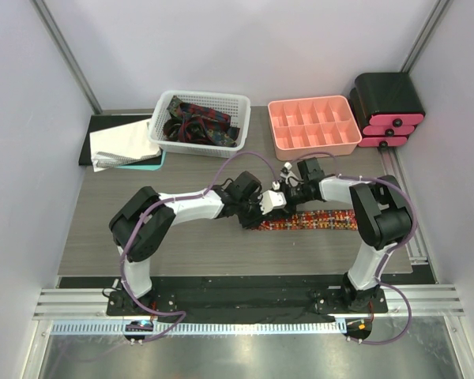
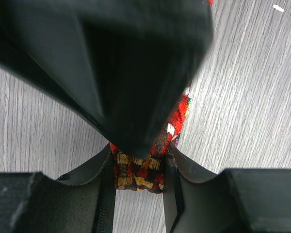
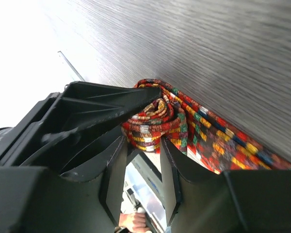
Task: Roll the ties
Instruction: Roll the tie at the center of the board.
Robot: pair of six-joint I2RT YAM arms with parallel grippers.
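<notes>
The left gripper (image 2: 138, 162) is clamped tight on the red tie (image 2: 138, 177), its two fingers pressing the folded fabric from both sides. The right gripper (image 3: 143, 155) keeps only a narrow gap between its fingers, and the rolled end of the tie sits at their tips; whether it really pinches the roll, I cannot tell. I count two arms, one tie on the table (image 1: 142, 174), one white basket (image 1: 221, 95) holding a heap of other ties (image 1: 197, 122) that I cannot count, and one pink tray (image 1: 316, 148). The tie is red with small yellow and green blocks; one end is wound into a small coil near the middle of the table, and the rest lies flat toward the right
</notes>
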